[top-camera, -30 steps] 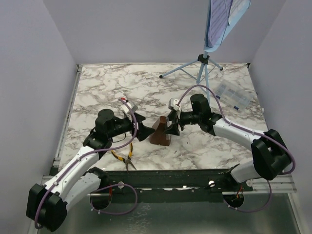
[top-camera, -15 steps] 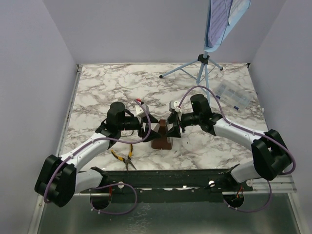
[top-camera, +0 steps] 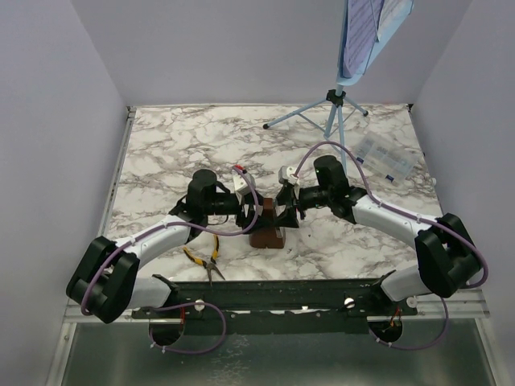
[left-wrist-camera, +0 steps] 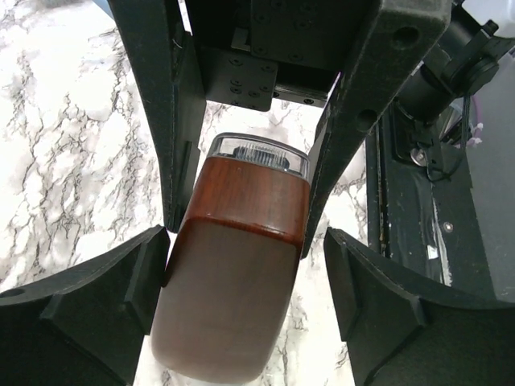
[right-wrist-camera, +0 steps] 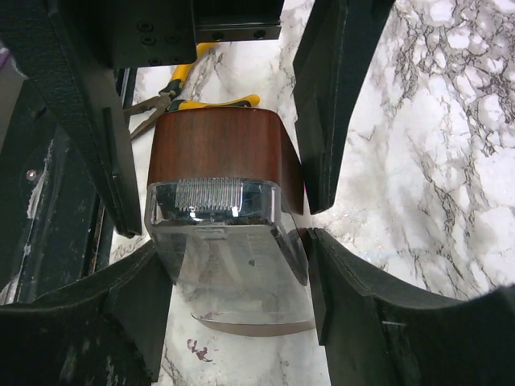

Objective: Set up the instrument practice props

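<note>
Metronome [top-camera: 266, 233] stays pinched by the right gripper [top-camera: 283, 215], while the left gripper [top-camera: 252, 213] has moved in, fingers spread around it.

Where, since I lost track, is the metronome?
Top view: the metronome sits front-centre on the table, between the left gripper and right gripper, pliers to its left.

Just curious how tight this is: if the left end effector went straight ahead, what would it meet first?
The left end effector would meet the brown metronome, which stands between its open jaws. The right end effector seems to sit just behind it.
</note>
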`<state>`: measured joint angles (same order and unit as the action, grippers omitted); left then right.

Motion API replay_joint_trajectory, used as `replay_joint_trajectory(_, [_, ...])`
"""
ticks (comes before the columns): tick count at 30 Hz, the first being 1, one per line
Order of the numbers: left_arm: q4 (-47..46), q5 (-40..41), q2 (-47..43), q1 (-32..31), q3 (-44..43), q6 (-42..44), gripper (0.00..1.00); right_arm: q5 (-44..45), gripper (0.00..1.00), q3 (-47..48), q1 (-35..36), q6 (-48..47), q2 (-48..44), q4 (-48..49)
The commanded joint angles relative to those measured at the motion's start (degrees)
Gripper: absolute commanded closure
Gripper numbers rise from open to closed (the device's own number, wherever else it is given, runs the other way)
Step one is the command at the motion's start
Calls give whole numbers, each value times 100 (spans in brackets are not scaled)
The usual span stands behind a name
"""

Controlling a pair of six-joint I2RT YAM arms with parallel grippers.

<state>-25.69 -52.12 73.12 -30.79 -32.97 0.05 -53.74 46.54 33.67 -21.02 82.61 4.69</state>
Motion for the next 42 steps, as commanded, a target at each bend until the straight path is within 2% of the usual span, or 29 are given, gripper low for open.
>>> replay_joint_trajectory(1, [-207, -372, 31, -59, 33, -129, 29, -259, 96, 141, 25, 125, -87, 274])
replay_joint_trajectory(2, [-208, -354, -5, -59, 58, -93, 40, -207, 93, 131, 21, 133, -101, 255])
replay_joint_trajectory(5, [-200, -224, -141, -59, 136, -32, 60, -27, 70, -18, 24, 165, -262, 245])
replay_joint_trajectory(6, [-179, -200, -178, -59, 158, 124, 64, 90, 64, -131, 25, 183, -333, 309])
replay_joint_trajectory(9, [-33, -251, -178, -60, 124, 276, 76, 328, 38, -509, 25, 392, -606, 709])
replay_joint_trajectory(11, [110, -305, -183, -56, 82, 385, 82, 343, 26, -753, 25, 562, -746, 1052])
replay_joint_trajectory(19, [698, -88, -368, -50, -3, 940, 91, -17, 18, -1026, -35, 775, -854, 1372])
replay_joint_trajectory(23, [779, -47, -394, -51, -16, 1027, 92, -72, 21, -951, -62, 753, -762, 1283])
replay_joint_trajectory(26, [811, 44, -435, -50, -11, 1083, 92, -237, 30, -895, -96, 734, -698, 1216])
replay_joint_trajectory(27, [818, 81, -447, -50, -7, 1105, 92, -255, 33, -885, -422, 739, -686, 1219])
replay_joint_trajectory(28, [826, 102, -463, -50, -1, 1123, 92, -285, 35, -879, -133, 741, -668, 1242])
replay_joint_trajectory(29, [829, 112, -468, -50, 0, 1128, 92, -334, 38, -868, -139, 748, -1005, 1253])
replay_joint_trajectory(30, [829, 766, -470, -50, -9, 1134, 93, -407, 43, -834, -139, 745, -614, 1246])
replay_joint_trajectory(31, [825, 140, -466, -50, -13, 1145, 94, -433, 52, -805, -146, 756, -575, 1231])
replay_joint_trajectory(33, [827, 163, -475, -46, -16, 1170, 94, -445, 69, -753, -144, 736, -491, 1202])
replay_joint_trajectory(34, [829, 177, -483, -50, -13, 1187, 96, -505, 72, -744, -146, 716, -466, 1232])
replay_joint_trajectory(35, [829, 172, -483, -50, -23, 1188, 97, -538, 71, -735, -144, 733, -437, 1280])
replay_joint_trajectory(36, [829, 163, -475, -50, -29, 1181, 97, -519, 66, -740, -146, 770, -425, 1338])
replay_joint_trajectory(38, [822, 145, -473, -50, -30, 1181, 97, -462, 40, -848, -144, 872, -433, 1586])
replay_joint_trajectory(42, [828, 115, -442, -50, -34, 1191, 97, -582, 32, -855, -144, 981, -319, 1812])
